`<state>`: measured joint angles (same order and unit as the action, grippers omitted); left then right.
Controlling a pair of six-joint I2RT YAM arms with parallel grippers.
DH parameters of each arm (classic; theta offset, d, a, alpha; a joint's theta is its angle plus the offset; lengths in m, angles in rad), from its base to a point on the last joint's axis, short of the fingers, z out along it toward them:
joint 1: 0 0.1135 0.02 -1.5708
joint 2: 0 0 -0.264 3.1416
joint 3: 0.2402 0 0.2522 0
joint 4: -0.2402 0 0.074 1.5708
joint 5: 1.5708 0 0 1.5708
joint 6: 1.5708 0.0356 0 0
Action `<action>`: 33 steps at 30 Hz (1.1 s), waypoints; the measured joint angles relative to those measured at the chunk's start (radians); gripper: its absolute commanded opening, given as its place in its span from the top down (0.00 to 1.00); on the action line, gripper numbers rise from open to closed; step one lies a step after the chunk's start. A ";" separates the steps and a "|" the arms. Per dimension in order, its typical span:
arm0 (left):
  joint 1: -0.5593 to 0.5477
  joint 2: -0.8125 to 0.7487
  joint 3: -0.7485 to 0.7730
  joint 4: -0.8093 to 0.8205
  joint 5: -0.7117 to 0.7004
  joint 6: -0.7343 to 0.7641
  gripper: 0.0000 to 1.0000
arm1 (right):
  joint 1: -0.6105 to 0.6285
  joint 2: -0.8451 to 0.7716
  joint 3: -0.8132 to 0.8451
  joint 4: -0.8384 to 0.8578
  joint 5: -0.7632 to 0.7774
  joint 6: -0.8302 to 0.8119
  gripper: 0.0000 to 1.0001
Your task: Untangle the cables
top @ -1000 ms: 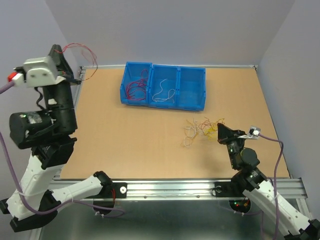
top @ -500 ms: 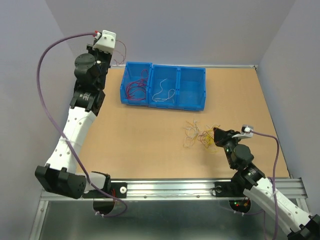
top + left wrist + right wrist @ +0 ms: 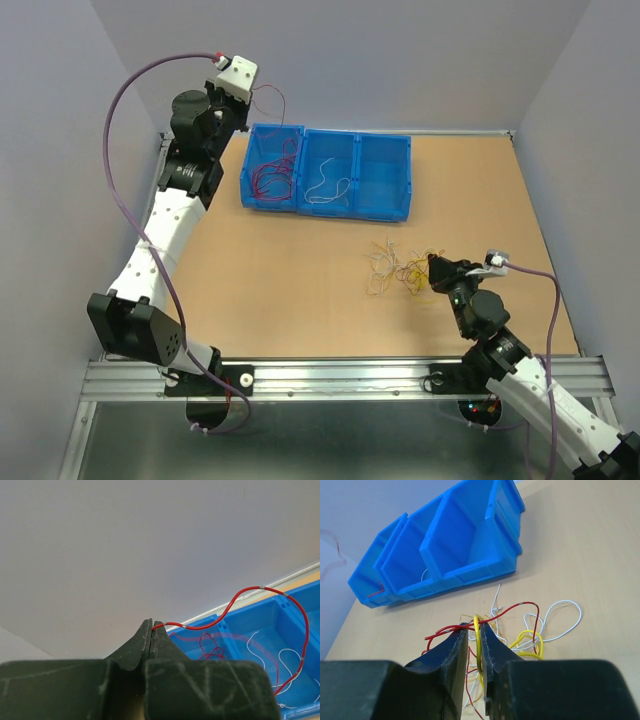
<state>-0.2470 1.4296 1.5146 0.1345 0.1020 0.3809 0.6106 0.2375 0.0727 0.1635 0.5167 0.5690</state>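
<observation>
Three compartments make up the blue bin [image 3: 380, 208] at upper centre of the overhead view. The cables [image 3: 400, 268] are split between it and the bench [image 3: 270, 290]. Red strands [image 3: 268, 175] lie in the bin's left compartment and a white strand [image 3: 328, 188] in the middle one. A tangle [image 3: 392, 262] of red, yellow and white sits loose on the bench, right of centre.

The left fingers [image 3: 142, 641], raised at upper left over the bin, are pressed together on one end of a red cable [image 3: 240, 592], which arcs out to the right and droops toward the bin. The right fingers [image 3: 454, 652] are down at the tangle's right edge. They stand slightly apart with a yellow strand [image 3: 477, 630] running through the gap, and it looks loose there rather than pinched.

These cables look nearly weightless, springy and curly, so I expect a lifted strand to drag its neighbours along wherever loops hook. They are far thinner than a finger and would likely slip from a half-hearted pinch. They are best taken near a free end or at an outer loop, well clear of the knotted middle, with the tips fully closed.
</observation>
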 measured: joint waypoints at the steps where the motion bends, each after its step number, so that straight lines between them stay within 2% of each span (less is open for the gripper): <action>1: 0.000 0.009 0.006 0.001 0.003 -0.002 1.00 | 0.000 0.003 0.000 0.000 0.000 0.000 0.78; 14: 0.000 0.109 0.018 0.026 0.016 -0.012 1.00 | 0.000 0.004 0.000 0.000 -0.005 -0.001 0.78; 29: 0.000 0.329 -0.035 0.056 -0.002 -0.002 1.00 | 0.000 0.005 0.000 0.000 -0.015 -0.001 0.78; 33: 0.000 0.428 0.058 -0.023 -0.050 -0.003 1.00 | 0.000 0.005 0.000 0.000 -0.018 -0.003 0.78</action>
<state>-0.2466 1.8576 1.5730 0.1120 0.0525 0.3782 0.6106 0.2424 0.0727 0.1638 0.4988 0.5659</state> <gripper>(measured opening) 0.029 0.220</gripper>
